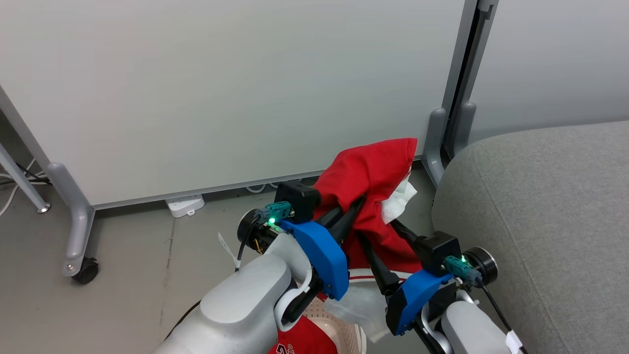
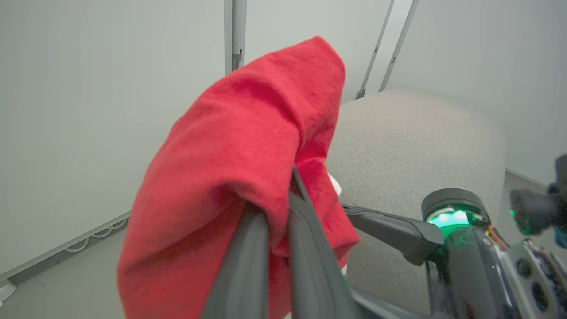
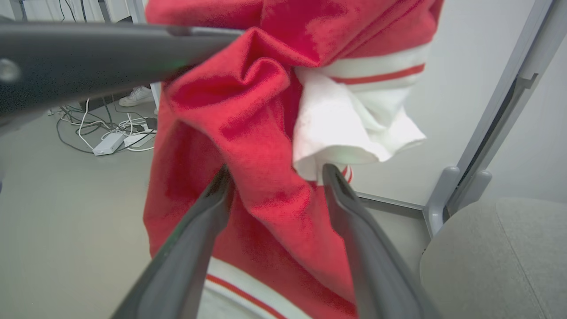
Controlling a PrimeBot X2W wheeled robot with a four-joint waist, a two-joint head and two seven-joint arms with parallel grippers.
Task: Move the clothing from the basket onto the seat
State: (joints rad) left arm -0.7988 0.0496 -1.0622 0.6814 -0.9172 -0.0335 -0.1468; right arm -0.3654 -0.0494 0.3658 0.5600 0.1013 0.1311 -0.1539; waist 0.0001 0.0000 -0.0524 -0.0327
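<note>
A red garment (image 1: 371, 177) with white trim hangs in the air above the floor, left of the grey seat (image 1: 540, 221). My left gripper (image 1: 356, 204) is shut on a fold of it; in the left wrist view the cloth (image 2: 239, 146) drapes over that gripper (image 2: 277, 195). My right gripper (image 1: 376, 231) reaches in from the lower right, open, with its fingers either side of the hanging cloth (image 3: 266, 208). The same gripper (image 3: 277, 170) shows jaws well apart. The cream basket (image 1: 344, 332) peeks out at the bottom edge, with another red garment (image 1: 295, 341) in it.
White partition panels stand behind on grey feet, one with a caster (image 1: 86, 270). A grey post (image 1: 437, 142) stands close to the seat's left edge. A white power strip (image 1: 185, 205) and cables (image 3: 106, 133) lie on the floor.
</note>
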